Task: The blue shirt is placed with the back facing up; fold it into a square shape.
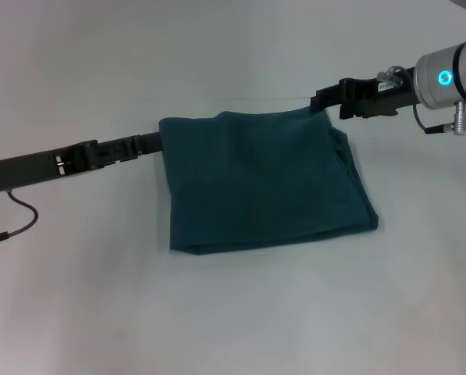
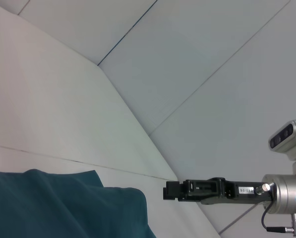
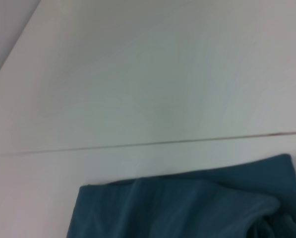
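the blue shirt [image 1: 268,180] lies folded into a rough square in the middle of the head view, on the white counter [image 1: 233,320]. the left claw [image 1: 153,144] reaches in from the left edge and touches the shirt's upper left corner. the right claw [image 1: 326,99] sits at its upper right corner. i cannot tell whether either claw is apart or together.

blue shirt [image 3: 187,208]: folded, wrinkled at one corner | lying on white table [image 3: 138,89] | thin seam line beyond it
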Controlling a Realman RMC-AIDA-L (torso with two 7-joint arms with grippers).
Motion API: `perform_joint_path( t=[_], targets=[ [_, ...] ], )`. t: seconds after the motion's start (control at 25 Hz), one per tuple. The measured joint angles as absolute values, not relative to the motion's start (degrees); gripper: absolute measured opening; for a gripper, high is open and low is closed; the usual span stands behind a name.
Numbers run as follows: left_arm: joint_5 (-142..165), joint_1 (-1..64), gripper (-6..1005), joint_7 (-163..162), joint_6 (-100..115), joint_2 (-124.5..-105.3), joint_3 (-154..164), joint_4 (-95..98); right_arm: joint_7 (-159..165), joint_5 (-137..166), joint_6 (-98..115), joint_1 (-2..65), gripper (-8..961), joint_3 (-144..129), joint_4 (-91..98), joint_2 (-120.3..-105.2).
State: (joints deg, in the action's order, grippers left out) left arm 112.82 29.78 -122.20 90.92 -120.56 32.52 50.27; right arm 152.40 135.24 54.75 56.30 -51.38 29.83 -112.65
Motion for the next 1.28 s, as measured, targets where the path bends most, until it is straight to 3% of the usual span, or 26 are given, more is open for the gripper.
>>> perform_joint_path(
  t=[0.48, 0.88, 1.28],
  targets=[
    [112.58, 30.06, 932, -122.13, 89.54, -120.76, 32.52, 49.26, 152.39, 135.34, 46.51, 57.43, 657, -52.97, 25.46, -113.58],
    [111.45, 30.07, 932, -121.71, 88.61, -120.57, 32.52, 48.21, 152.4, 135.36, 41.04, 58.74, 654, -53.49, 22.76, -115.21],
    [111.35, 30.33, 932, -121.39, 87.7, -120.5, 32.52, 48.07, 153.22, 135.79, 38.56, 60.75, 523, -55.36, 19.38, -115.54]
  ],
)
